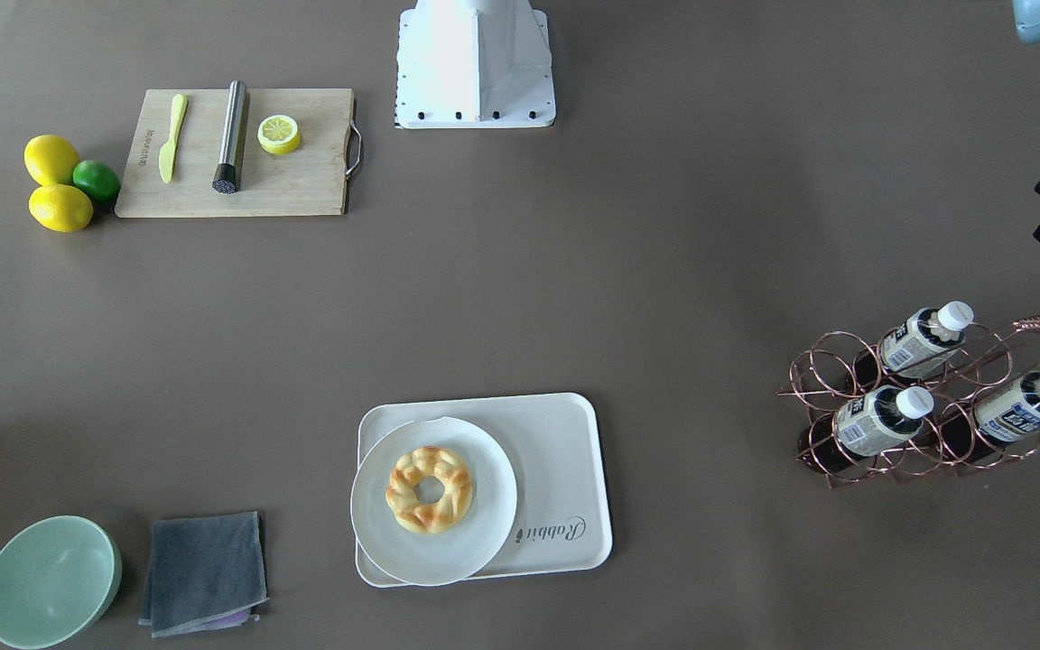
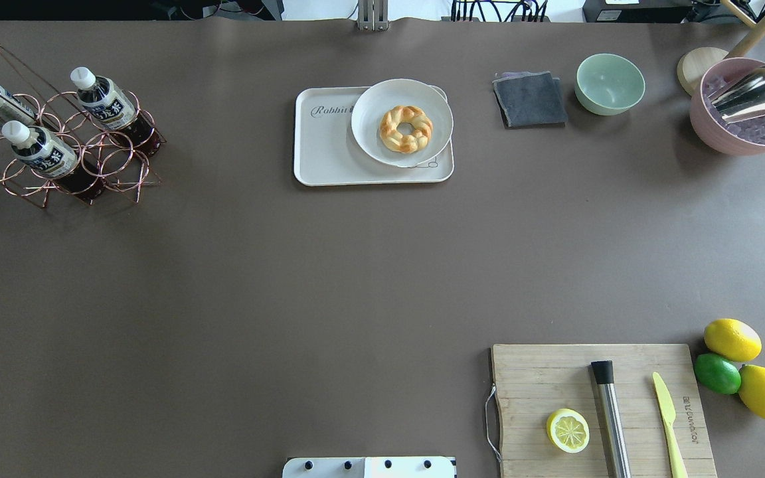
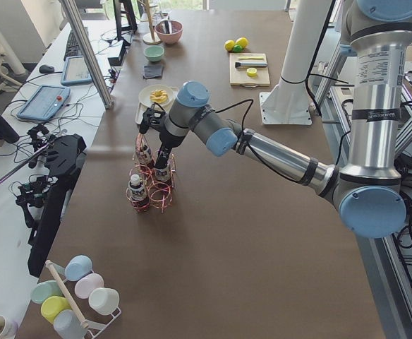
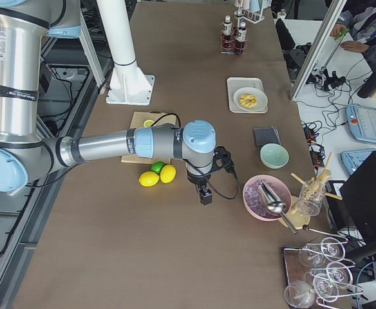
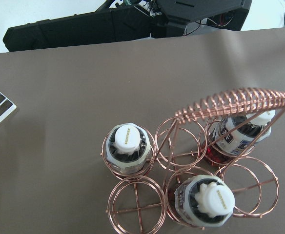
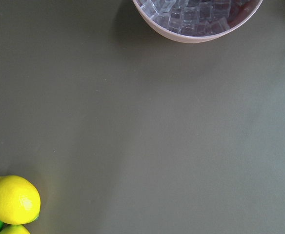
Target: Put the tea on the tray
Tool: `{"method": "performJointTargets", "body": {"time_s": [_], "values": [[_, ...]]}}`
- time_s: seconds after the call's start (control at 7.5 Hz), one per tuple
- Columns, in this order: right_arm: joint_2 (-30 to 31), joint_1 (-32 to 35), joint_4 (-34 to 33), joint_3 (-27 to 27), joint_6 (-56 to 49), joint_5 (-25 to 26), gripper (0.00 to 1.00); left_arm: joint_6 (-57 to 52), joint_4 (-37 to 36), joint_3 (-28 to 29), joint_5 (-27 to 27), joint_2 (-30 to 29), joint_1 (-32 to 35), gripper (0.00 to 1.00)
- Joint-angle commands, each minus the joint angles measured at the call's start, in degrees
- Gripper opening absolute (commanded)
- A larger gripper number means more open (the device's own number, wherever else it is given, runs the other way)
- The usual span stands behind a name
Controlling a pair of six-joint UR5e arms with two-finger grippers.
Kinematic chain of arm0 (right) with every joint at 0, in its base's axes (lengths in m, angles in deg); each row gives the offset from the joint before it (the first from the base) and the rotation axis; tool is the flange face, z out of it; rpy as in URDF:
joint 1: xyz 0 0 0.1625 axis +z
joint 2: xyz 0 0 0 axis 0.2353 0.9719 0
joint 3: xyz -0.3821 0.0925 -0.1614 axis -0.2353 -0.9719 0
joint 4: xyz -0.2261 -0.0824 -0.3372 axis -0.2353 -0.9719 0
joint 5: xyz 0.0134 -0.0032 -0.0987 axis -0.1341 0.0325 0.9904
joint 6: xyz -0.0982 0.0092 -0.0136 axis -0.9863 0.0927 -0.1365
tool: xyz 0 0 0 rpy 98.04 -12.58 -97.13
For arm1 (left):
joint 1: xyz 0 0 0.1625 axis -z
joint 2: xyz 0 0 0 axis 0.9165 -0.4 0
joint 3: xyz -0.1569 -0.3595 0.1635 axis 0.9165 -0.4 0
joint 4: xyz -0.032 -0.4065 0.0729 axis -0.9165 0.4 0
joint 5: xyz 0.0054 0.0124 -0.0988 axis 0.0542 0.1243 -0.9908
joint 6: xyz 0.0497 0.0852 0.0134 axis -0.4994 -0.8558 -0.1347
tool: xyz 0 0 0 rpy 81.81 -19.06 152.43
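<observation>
Three tea bottles (image 1: 922, 341) (image 1: 877, 420) (image 1: 1026, 403) with white caps lean in a copper wire rack (image 1: 822, 370) at the table's end on my left side. The left wrist view looks down on their caps (image 5: 126, 141) (image 5: 211, 197) and the rack handle (image 5: 230, 100). My left gripper (image 3: 162, 152) hangs just above the rack, touching nothing I can see; whether it is open I cannot tell. The cream tray (image 1: 565, 451) (image 2: 323, 146) lies mid-table at the far edge, half covered by a round plate (image 1: 484, 533) with a pastry ring (image 1: 430, 488). My right gripper (image 4: 205, 196) hovers beside the lemons, state unclear.
A wooden cutting board (image 2: 555, 378) carries a lemon half (image 2: 568, 430), a metal rod (image 2: 610, 415) and a yellow knife (image 2: 668, 415). Two lemons (image 2: 732, 339) and a lime (image 2: 717, 373) lie beside it. A grey cloth (image 2: 530, 99), green bowl (image 2: 609, 83) and pink ice bowl (image 2: 748, 129) stand far right.
</observation>
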Motion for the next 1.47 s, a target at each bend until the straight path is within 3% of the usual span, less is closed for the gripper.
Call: {"method": "performJointTargets", "body": {"time_s": [0.0,0.4,0.93,1.33], "values": [[0.09,0.0,0.0,-0.02,0.0,-0.03,1.0,5.05,0.14,2.24,6.49,-4.29,-7.37,0.97],[0.18,0.0,0.0,-0.1,0.09,-0.12,1.0,5.05,0.49,7.44,10.36,-9.13,-10.98,0.97],[0.18,0.0,0.0,-0.19,0.0,-0.12,1.0,4.78,0.58,7.53,9.75,-7.56,-11.6,0.96],[0.18,-0.09,0.0,-0.19,0.0,-0.12,1.0,5.05,0.49,8.06,9.66,-7.55,-12.04,0.87]]}}
